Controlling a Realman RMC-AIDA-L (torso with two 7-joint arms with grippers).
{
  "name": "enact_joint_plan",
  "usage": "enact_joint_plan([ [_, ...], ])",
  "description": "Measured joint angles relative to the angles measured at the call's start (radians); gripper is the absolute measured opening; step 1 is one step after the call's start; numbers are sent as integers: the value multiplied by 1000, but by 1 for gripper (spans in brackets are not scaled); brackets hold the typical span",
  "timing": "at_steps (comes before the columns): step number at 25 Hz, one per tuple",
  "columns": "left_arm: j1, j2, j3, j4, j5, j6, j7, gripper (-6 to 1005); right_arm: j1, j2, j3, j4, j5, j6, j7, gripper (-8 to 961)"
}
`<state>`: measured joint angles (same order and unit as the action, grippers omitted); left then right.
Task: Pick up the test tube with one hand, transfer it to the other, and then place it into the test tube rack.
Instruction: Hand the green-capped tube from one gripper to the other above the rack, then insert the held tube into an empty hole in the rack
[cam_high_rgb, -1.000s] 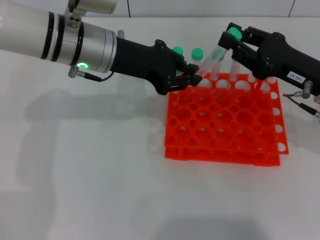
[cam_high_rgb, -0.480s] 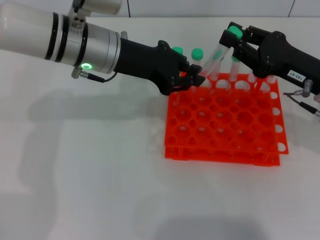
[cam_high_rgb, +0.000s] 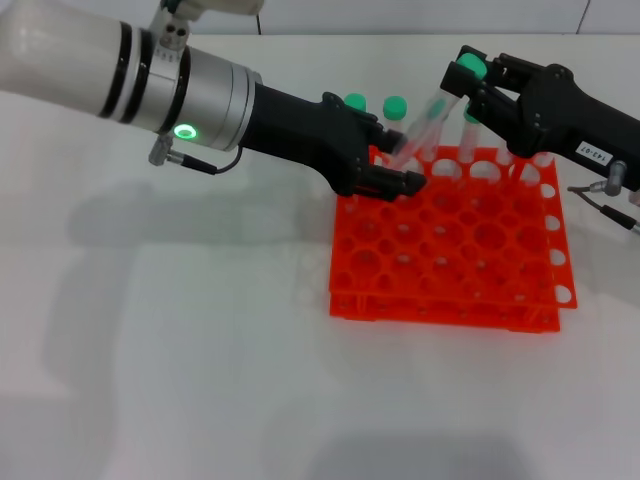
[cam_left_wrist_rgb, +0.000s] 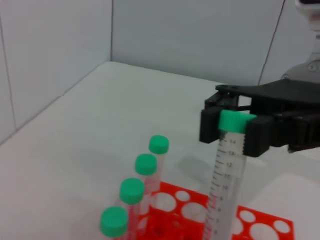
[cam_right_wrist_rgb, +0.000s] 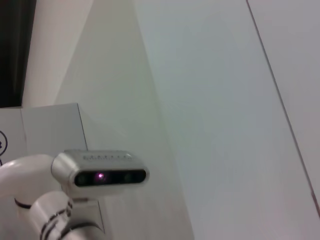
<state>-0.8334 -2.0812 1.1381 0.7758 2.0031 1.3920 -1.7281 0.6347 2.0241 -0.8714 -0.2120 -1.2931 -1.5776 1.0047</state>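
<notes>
Since the earlier frames the left gripper (cam_high_rgb: 400, 168) has advanced to the right along the rack's (cam_high_rgb: 450, 255) far-left corner, and its fingers, formerly close about the tube's (cam_high_rgb: 425, 125) lower end, now stand parted with the tube's base between them, not clamped. The right gripper (cam_high_rgb: 468, 80) has not shifted.

The tube is held at its green cap by the right gripper, whose fingers press on either side of the cap; the left wrist view shows this grip plainly (cam_left_wrist_rgb: 233, 127). The tube hangs tilted, cap up and to the right, lower end down toward the rack's back row. Whether its tip has entered a hole cannot be told.

Other green-capped tubes (cam_high_rgb: 396, 108) stand in the rack's far-left holes, four of them in a row in the left wrist view (cam_left_wrist_rgb: 145, 172). The rack sits on a white table (cam_high_rgb: 180, 350). The right wrist view shows only a wall and a camera head (cam_right_wrist_rgb: 100, 172).
</notes>
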Motion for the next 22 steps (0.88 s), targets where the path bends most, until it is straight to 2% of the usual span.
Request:
enact_joint_plan([
  [3,28,2,0,91,9,37,-82,424,-5,-3,0,-5,0,-3,0,248],
  [6,89,2,0,244,35,77,-187,549,-7,-8,0,-6,-2,-8,0,248],
  [9,177,-2,3,434,67,109,-284,754,-7,-10,-5,-10,-7,-5,0,247],
  [14,381,-4,17,642,-7,107,-303,888,-13,-16,-23,-48,-21,4,7,247],
  [18,541,-4,24,687,-140,66,-180,888,-17,-24,-24,-84,-45,13,25,248],
  [22,685,-6,24,651,-265,16,-17,887,-15,-33,-24,-113,-80,25,49,247],
])
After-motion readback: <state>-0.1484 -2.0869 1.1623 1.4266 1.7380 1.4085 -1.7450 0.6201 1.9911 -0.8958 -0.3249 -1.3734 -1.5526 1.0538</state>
